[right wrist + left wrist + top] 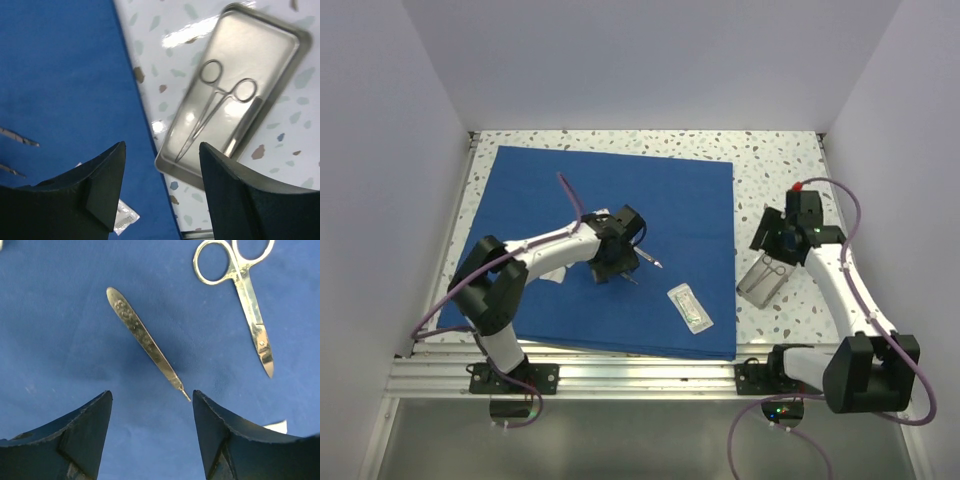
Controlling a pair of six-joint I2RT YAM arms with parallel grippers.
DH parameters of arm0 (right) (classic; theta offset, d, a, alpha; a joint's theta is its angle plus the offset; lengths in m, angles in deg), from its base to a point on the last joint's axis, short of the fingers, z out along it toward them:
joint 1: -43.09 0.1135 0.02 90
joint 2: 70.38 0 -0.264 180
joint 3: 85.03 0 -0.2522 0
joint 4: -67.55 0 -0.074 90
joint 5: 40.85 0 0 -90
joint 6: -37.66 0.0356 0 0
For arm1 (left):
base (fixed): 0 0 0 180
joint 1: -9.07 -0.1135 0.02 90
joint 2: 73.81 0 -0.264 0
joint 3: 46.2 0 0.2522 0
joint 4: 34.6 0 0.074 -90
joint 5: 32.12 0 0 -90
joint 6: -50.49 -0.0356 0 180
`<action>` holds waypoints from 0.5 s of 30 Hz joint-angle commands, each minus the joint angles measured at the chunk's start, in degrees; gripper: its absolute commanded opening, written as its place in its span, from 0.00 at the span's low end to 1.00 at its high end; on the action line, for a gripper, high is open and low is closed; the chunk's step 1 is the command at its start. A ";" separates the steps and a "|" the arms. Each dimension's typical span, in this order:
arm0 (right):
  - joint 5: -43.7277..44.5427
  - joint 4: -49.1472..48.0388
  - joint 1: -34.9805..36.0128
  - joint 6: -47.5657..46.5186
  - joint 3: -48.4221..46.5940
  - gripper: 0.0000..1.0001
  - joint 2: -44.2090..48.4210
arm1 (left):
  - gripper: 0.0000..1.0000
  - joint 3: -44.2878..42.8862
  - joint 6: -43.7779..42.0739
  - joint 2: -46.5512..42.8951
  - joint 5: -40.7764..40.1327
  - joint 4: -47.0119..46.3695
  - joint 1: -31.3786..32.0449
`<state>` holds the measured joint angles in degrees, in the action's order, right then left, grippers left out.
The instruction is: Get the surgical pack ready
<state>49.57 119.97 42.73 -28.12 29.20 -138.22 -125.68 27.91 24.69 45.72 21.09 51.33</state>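
Note:
The royal-blue drape (620, 200) lies flat over the left and middle of the table. A steel scalpel handle (145, 342) and small scissors (242, 287) rest on it. My left gripper (151, 394) hovers just above them, open, with the tip of the scalpel handle between its fingers. The silver tray (260, 55) sits on the speckled tabletop right of the drape, with ring-handled forceps (215, 107) lying inside. My right gripper (162, 144) stands open above the tray, holding nothing. A clear packet (691, 308) lies on the drape's front right part.
White walls close in the table on the left, back and right. An aluminium rail (620, 375) runs along the near edge by the arm bases. A white scrap (552, 275) peeks out under the left arm.

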 commanded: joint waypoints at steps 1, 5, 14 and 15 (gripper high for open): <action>3.53 1.87 6.94 -1.38 -1.87 0.64 0.95 | 0.69 -7.13 9.04 3.53 -5.41 9.30 3.43; -0.25 -0.24 9.06 -1.46 -1.17 0.64 0.33 | 0.65 -11.00 13.00 8.27 -5.15 12.64 5.55; -4.64 -3.58 10.38 -2.34 1.38 0.63 1.56 | 0.49 -11.11 19.33 10.22 -5.15 15.11 5.73; -4.99 -4.02 10.73 -2.26 1.47 0.63 1.74 | 0.47 -11.02 19.77 10.31 -5.50 15.11 5.73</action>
<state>47.17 118.66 52.85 -29.40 30.01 -138.19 -135.80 43.43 35.07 42.57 33.77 57.41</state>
